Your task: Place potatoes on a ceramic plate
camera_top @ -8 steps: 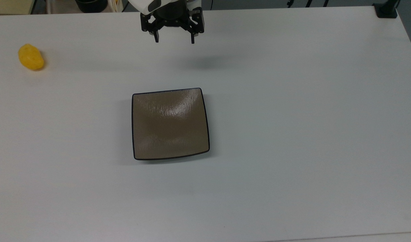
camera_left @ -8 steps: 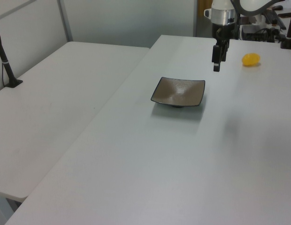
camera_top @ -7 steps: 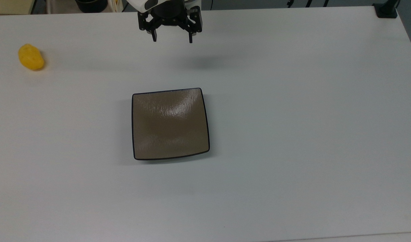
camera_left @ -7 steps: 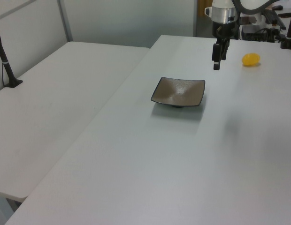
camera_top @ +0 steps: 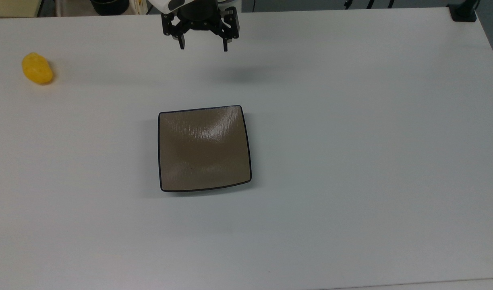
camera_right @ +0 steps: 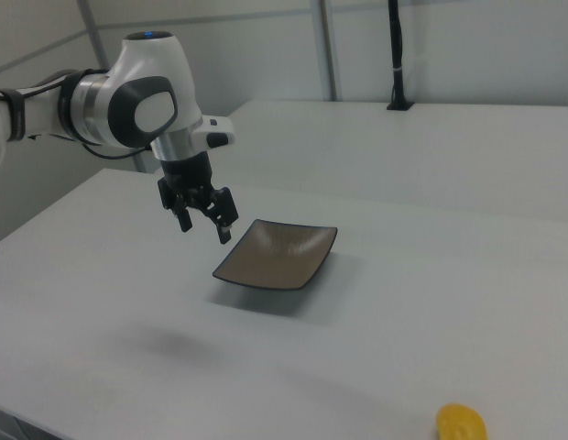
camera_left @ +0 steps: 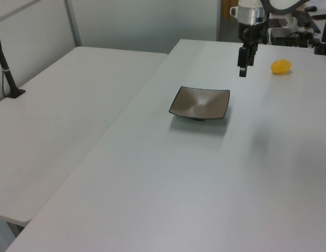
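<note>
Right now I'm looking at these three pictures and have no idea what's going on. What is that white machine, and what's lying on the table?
The white machine is a robot arm. At its end is a black gripper with two fingers, which stand open and hold nothing; it hangs above the table. The three pictures show one moment from three fixed cameras: one looking down from above, two from opposite sides. On the white table lie two things: a square brown plate near the middle, with nothing on it, and a yellow potato far off near the top view's left edge. The potato is meant to end up on the plate, but that has not yet been done.
</note>
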